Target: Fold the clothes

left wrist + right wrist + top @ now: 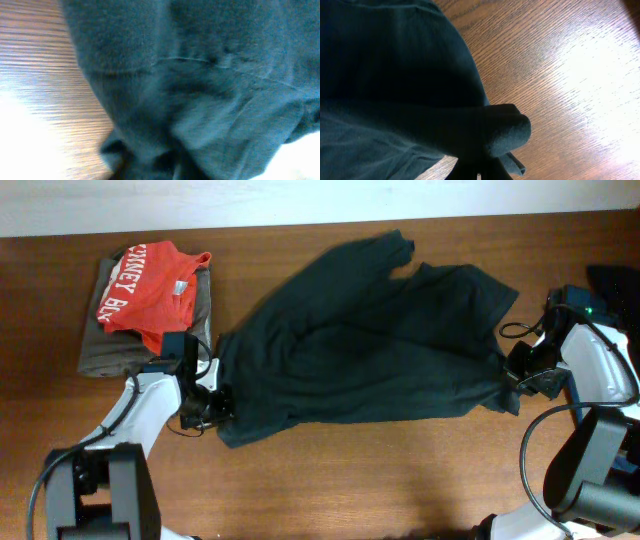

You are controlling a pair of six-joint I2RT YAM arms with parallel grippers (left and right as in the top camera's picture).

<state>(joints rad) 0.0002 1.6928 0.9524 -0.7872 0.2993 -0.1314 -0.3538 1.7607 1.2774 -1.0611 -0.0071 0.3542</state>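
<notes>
T-shirt (370, 340) spread between left hand (214, 406), right hand (511, 376)

Both arms same build: left arm (150, 402) and right arm (592, 365) have white rounded link shells, black joint housings, dark grey lower links, thin black cables (522, 458) looping loose alongside, plus a green LED (590, 309) lit on the right's black module.
</notes>
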